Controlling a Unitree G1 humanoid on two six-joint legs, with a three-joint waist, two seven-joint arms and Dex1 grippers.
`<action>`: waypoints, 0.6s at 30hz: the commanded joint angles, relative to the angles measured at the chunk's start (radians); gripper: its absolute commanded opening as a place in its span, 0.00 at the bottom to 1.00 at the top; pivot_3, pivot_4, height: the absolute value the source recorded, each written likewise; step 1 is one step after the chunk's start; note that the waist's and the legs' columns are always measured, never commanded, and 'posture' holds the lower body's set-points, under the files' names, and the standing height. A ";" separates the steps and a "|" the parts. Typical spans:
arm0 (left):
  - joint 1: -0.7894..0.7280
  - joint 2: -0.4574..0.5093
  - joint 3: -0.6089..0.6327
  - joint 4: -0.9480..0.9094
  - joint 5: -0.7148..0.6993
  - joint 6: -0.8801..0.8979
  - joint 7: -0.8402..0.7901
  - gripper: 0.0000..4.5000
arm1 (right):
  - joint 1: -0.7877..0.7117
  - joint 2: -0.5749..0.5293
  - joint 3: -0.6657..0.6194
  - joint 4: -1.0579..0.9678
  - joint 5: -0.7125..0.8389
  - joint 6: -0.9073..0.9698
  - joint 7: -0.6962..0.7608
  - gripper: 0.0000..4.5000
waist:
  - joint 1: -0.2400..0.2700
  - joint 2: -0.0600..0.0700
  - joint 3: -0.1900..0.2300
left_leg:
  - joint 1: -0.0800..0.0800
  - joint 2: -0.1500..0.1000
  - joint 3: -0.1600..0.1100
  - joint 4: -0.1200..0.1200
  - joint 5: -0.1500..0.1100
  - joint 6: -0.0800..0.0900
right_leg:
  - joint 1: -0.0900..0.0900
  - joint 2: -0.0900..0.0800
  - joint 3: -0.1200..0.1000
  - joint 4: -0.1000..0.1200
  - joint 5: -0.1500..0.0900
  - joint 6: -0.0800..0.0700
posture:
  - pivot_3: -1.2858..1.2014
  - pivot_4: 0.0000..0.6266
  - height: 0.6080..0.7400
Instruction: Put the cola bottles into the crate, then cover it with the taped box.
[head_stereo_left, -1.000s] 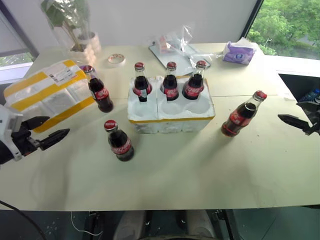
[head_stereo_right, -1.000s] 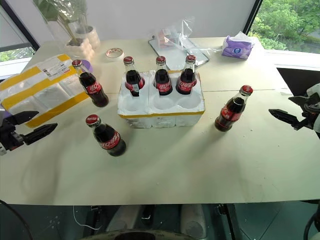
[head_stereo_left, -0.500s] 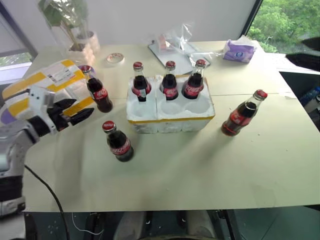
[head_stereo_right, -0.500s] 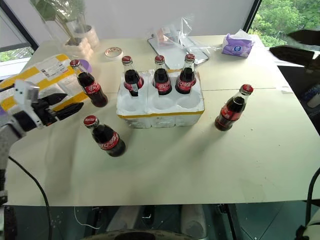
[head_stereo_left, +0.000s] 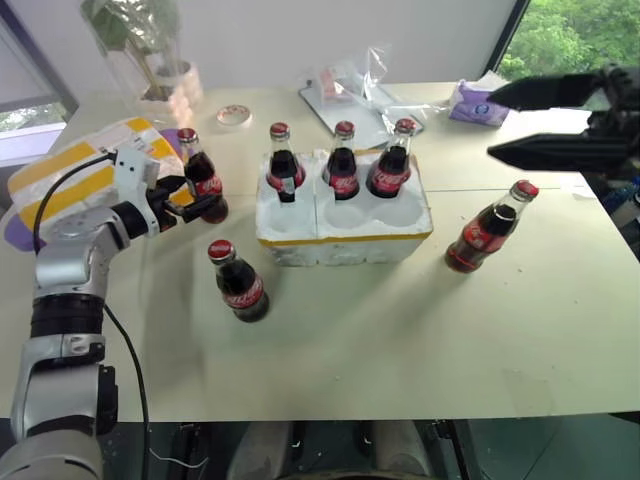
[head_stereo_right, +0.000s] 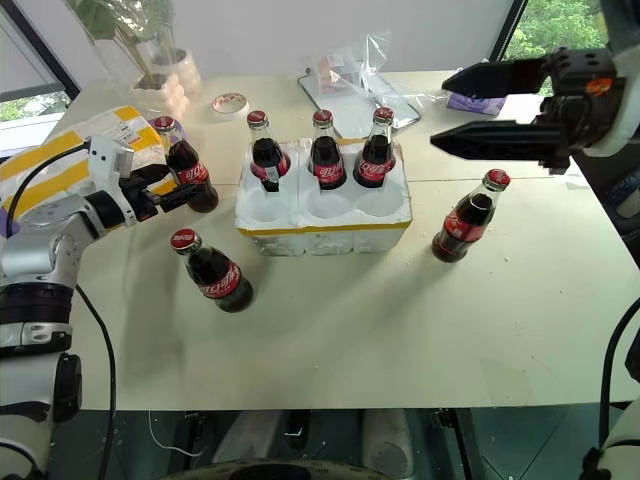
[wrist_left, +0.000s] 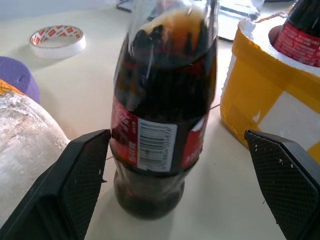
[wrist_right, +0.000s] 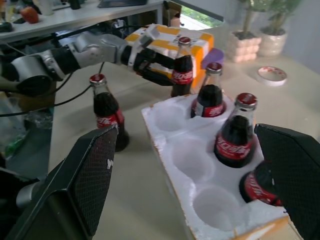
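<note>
left gripper (head_stereo_left: 203, 201) fingers spread around cola bottle (head_stereo_left: 203, 188), mid-left. off-centre squeeze may topple it against taped box (head_stereo_left: 75, 185). right gripper (head_stereo_right: 462, 108) spread, upper right, empty.

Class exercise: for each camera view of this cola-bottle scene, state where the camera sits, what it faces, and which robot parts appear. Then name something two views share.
Left and right eye views: on the head, looking down at the table; both arms show.
Left wrist view: on the left wrist, facing a cola bottle between open black fingers.
Right wrist view: on the right wrist, facing the crate; its own fingers and the left gripper show.
Shared: both wrist views show that bottle by the taped box.
</note>
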 joint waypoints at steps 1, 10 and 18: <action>-0.046 -0.009 -0.008 0.023 0.022 -0.040 -0.010 1.00 | -0.011 0.001 -0.067 -0.049 0.077 0.030 -0.033 1.00 | 0.000 0.000 0.000 | 0.000 0.000 0.000 0.000 0.000 0.000 | 0.000 0.000 0.000 0.000 0.000 0.000 | 0.52 0.24 0.99; -0.146 -0.073 -0.018 0.198 0.077 -0.118 0.018 1.00 | 0.022 0.005 -0.089 -0.097 0.153 0.050 -0.106 1.00 | 0.002 -0.001 0.000 | 0.000 0.000 0.000 0.002 0.000 0.000 | 0.001 0.000 0.000 0.000 0.000 0.001 | 0.52 0.24 0.99; -0.184 -0.065 -0.018 0.283 0.112 -0.167 -0.010 0.71 | 0.066 0.004 -0.102 -0.129 0.187 0.045 -0.148 1.00 | 0.000 -0.002 0.000 | -0.001 0.000 0.000 0.002 0.000 0.001 | 0.000 0.000 0.000 0.000 0.001 0.001 | 0.52 0.24 0.99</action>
